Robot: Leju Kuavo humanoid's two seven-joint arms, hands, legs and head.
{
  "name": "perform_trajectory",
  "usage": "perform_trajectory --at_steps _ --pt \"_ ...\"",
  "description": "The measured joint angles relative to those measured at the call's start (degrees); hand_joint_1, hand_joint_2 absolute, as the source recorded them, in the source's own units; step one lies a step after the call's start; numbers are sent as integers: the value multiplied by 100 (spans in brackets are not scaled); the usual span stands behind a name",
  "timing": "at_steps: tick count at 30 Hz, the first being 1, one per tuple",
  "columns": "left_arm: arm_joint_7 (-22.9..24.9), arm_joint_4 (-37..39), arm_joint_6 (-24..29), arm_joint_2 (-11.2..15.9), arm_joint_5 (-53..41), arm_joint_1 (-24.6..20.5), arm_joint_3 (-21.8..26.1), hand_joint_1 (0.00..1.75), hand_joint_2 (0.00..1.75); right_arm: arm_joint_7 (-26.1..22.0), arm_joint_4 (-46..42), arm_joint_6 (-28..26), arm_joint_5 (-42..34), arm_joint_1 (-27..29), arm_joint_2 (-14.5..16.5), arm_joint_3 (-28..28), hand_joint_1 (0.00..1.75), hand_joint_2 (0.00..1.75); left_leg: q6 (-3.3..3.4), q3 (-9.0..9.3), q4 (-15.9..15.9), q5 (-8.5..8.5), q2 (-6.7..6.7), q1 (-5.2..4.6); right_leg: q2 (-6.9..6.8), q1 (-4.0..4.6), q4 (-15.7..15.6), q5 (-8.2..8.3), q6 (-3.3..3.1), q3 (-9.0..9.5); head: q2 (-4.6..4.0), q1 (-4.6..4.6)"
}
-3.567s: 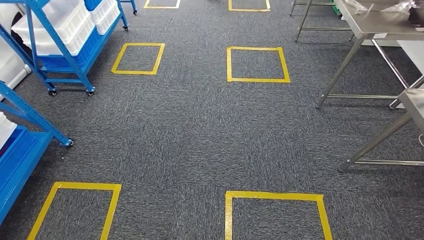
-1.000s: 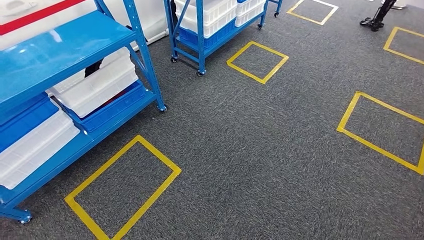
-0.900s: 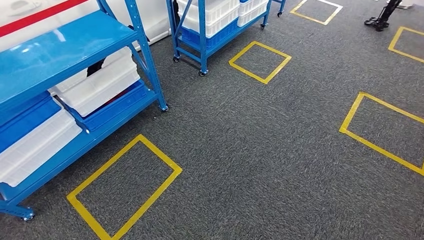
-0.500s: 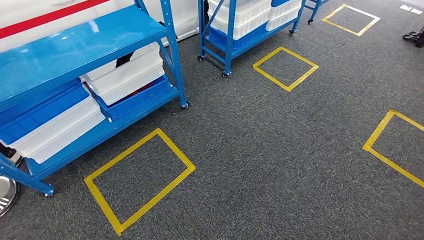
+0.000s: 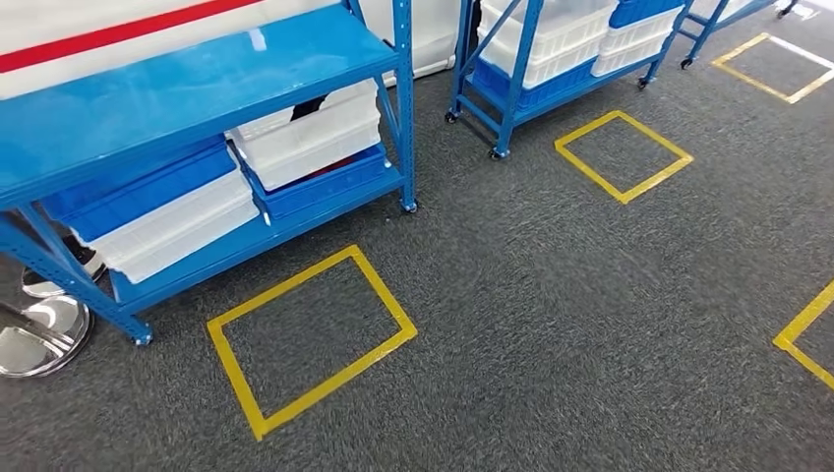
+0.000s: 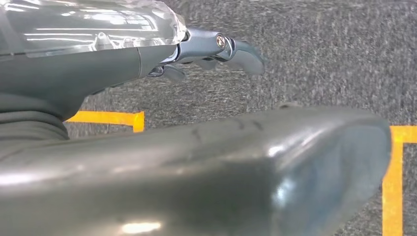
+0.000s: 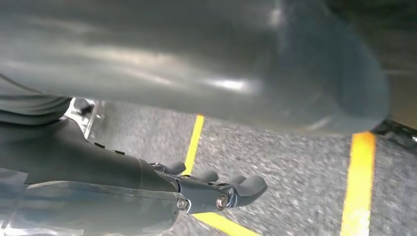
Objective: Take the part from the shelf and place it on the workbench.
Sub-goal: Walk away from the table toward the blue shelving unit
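The left hand (image 6: 206, 49) holds nothing. Its dark fingers (image 6: 243, 49) reach out straight and loose above the grey carpet (image 5: 551, 324). The right hand (image 7: 216, 189) holds nothing too, and its fingers (image 7: 248, 186) are also stretched out over the carpet, near yellow tape lines.

In the head view, a blue shelf (image 5: 197, 79) stands on the left. White bins (image 5: 310, 133) and blue bins (image 5: 138, 187) sit on its lower level. I cannot tell which bin has the part. A yellow tape square (image 5: 310, 339) lies on the carpet just in front of the shelf. A second blue shelf (image 5: 551, 59) with more bins stands farther back. A shiny metal base (image 5: 39, 329) rests beside the first shelf's leg.
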Motion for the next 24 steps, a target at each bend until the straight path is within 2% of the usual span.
perform_trajectory --at_steps 2,3,4,6,8,9,10,11,12,14,15,17,18,20,21,22,23,24 --pt "1 0 -23 1 -8 14 -8 0 0 0 -1 -2 -2 -17 4 0 0 0 -71 -28 -4 9 -71 -1 -87 9 -16 14 -51 -1 -1 0" --pt "1 0 -37 1 -13 20 -13 0 0 1 -1 -5 -3 -24 8 0 0 0 -102 -45 27 -16 -21 1 -141 5 -35 23 -89 9 -1 0" --pt "1 0 -50 2 -18 22 -17 0 0 1 -1 -10 -6 -23 11 -1 0 0 -132 -94 132 -92 86 -1 -202 0 -54 30 -132 18 -1 0" --pt "2 0 -76 2 -32 12 -29 0 0 2 -1 -21 -9 -3 15 -2 0 0 -178 -343 685 -419 372 2 -338 7 -73 29 -200 27 0 -1" --pt "3 0 -96 2 -48 7 -48 0 0 2 0 -26 -8 13 15 -2 0 0 -211 -696 1436 -752 481 12 -480 31 -68 15 -227 24 0 -1" --pt "3 0 -104 2 -56 9 -58 0 0 2 0 -26 -4 12 15 -2 0 0 -218 -784 1632 -789 496 15 -552 39 -66 8 -231 25 0 -1" --pt "3 0 -113 2 -62 10 -69 0 0 2 0 -26 1 10 16 -2 0 0 -217 -761 1604 -714 510 15 -621 45 -63 0 -232 31 0 -2" --pt "3 0 -121 2 -67 11 -76 0 0 2 -1 -26 9 6 16 -2 0 0 -205 -615 1333 -542 544 14 -686 50 -62 -10 -227 44 0 -2" --pt "3 0 -128 2 -69 11 -80 0 0 2 -1 -26 16 2 16 -2 0 0 -178 -390 916 -342 644 5 -747 56 -62 -22 -217 64 0 -2" --pt "2 0 -141 2 -74 2 -87 0 0 2 -1 -26 26 1 16 -2 0 0 -96 -34 214 -108 856 -40 -858 86 -51 -53 -173 97 0 -2" --pt "2 0 -146 2 -76 -1 -91 0 0 4 -1 -24 31 -1 16 -1 0 0 -54 31 62 -85 918 -61 -905 97 -49 -66 -147 108 0 -1" --pt "1 0 -150 1 -78 10 -97 0 0 7 -1 -20 38 -22 16 0 0 0 11 18 17 -85 830 -71 -1003 104 -54 -81 -92 133 0 -1" --pt "1 0 -154 -2 -78 18 -100 0 0 9 -2 -19 40 -34 15 0 0 0 37 30 -4 -67 775 -56 -980 95 -39 -99 -57 146 0 -1" --pt "1 0 -164 -8 -79 17 -104 0 0 10 -3 -15 45 -39 14 0 0 0 98 55 -54 -17 666 -20 -724 74 201 -280 8 58 0 0" --pt "1 0 -175 -11 -80 13 -108 0 0 10 -3 -15 49 -29 14 0 0 0 117 58 -63 2 614 -9 -543 53 506 -458 32 -86 0 1" --pt "1 0 -184 -13 -83 9 -110 0 0 10 -3 -14 53 -19 14 0 0 0 132 46 -63 10 557 -7 -417 43 887 -652 47 -279 0 1" --pt "1 0 -191 -13 -84 9 -112 0 0 7 -3 -14 56 -9 13 -1 0 0 137 37 -60 13 494 -8 -365 32 1260 -801 59 -469 0 1" --pt "-1 0 -196 -12 -85 10 -114 0 0 3 -3 -14 57 -6 12 -1 0 0 137 33 -55 14 426 -8 -348 22 1512 -853 72 -604 0 1"
